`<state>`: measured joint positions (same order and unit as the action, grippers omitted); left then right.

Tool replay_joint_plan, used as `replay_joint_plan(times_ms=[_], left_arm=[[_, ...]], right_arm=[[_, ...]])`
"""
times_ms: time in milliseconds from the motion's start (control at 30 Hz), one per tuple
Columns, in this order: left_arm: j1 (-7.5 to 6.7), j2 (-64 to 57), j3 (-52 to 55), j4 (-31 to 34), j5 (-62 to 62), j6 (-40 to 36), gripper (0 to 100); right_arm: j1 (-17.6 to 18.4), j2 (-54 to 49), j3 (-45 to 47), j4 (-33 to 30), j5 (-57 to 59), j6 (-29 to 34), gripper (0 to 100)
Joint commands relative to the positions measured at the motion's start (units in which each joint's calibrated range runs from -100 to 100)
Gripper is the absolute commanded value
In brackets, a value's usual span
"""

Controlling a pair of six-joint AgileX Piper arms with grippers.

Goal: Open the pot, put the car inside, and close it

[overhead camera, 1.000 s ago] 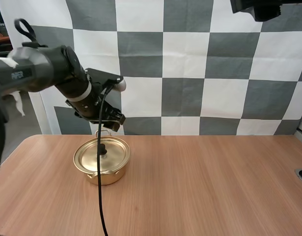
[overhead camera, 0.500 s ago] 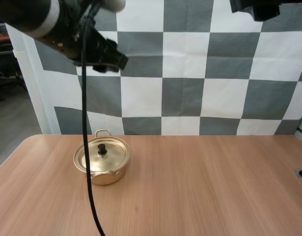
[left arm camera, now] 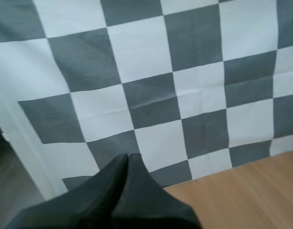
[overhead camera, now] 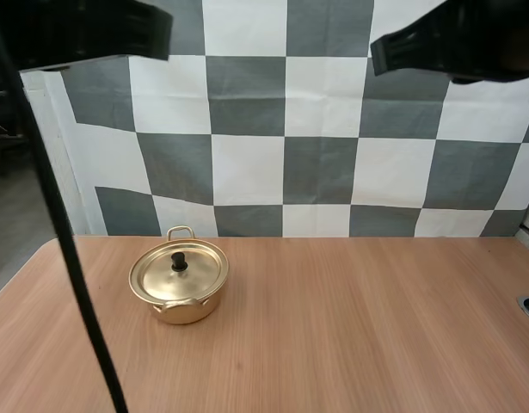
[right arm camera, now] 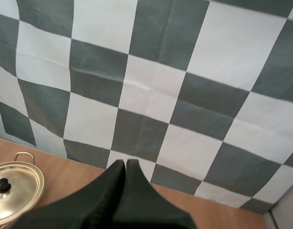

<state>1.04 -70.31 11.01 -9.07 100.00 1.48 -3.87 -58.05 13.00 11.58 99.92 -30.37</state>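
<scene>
While the gold pot (overhead camera: 178,288) is sitting with its lid (overhead camera: 180,268) on at the left side of the bench (overhead camera: 350,327), the left end effector (left arm camera: 127,156) and right end effector (right arm camera: 125,162) are hanging raised, each pressing its fingers together on nothing.

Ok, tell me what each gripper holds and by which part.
Nothing: left gripper and right gripper are both shut empty; the pot sits lidded on the table.

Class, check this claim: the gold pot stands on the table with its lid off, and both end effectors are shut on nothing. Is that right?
No: the lid is on the pot, as the high view shows. The rest holds: the pot stands on the table, and the left end effector and right end effector are shut on nothing.
</scene>
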Motion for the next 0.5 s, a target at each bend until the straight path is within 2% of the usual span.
replay_joint_plan(times_ms=[0,100,300,367,467], left_arm=[[0.04,-2.8,0.0,7.2,0.0,-2.5,0],[0.04,-4.7,0.8,9.1,0.0,-4.1,0],[0.04,-7.7,5.3,10.2,-0.7,-7.6,0],[0.04,-8.3,6.9,10.2,-3.6,-8.3,0],[0.04,-9.3,11.6,10.3,-11.2,-9.2,0]], right_arm=[[0.0,0.0,5.1,0.1,-2.7,1.6,0],[0.0,-0.3,10.0,0.1,-6.8,2.9,0],[0.0,-6.0,27.1,0.1,-26.1,2.9,0],[0.0,-7.4,30.5,0.0,-29.8,2.9,0],[0.0,-10.4,39.8,-0.9,-43.6,2.8,0]])
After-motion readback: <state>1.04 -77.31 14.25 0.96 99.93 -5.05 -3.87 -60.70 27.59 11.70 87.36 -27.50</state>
